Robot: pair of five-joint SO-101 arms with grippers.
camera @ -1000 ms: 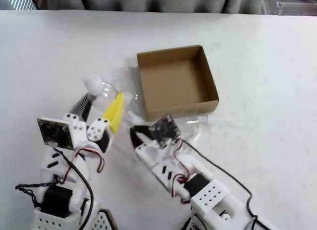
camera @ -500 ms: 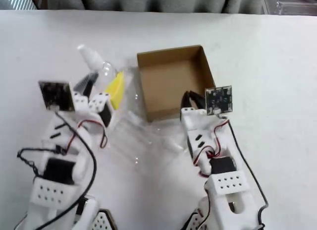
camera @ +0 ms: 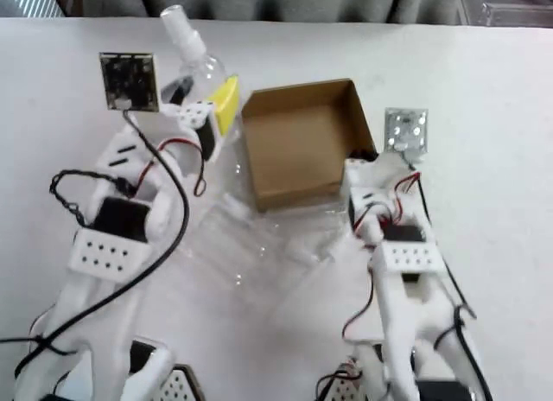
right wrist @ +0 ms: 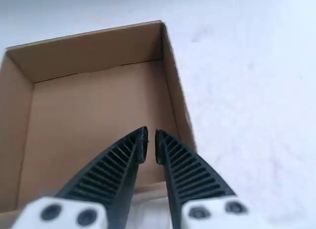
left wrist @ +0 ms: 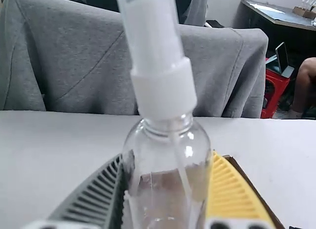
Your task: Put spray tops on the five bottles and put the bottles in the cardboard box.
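White table [camera: 484,90]; grey upholstered seat [left wrist: 64,56] behind; dark desk [left wrist: 291,21].

- A white table [camera: 484,116] spreads out in front of me.
- The open cardboard box [camera: 298,137] sits on it.
- Clear plastic pieces [camera: 259,237] lie just beside the box, on my side; I can't tell them apart.

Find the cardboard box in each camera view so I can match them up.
High view: the cardboard box sits mid-table, between the two arms.
Left wrist view: a thin brown sliver beside the yellow finger, likely its edge.
Right wrist view: the open box lies just beyond the right pincer.
Shared landmark: the white table.
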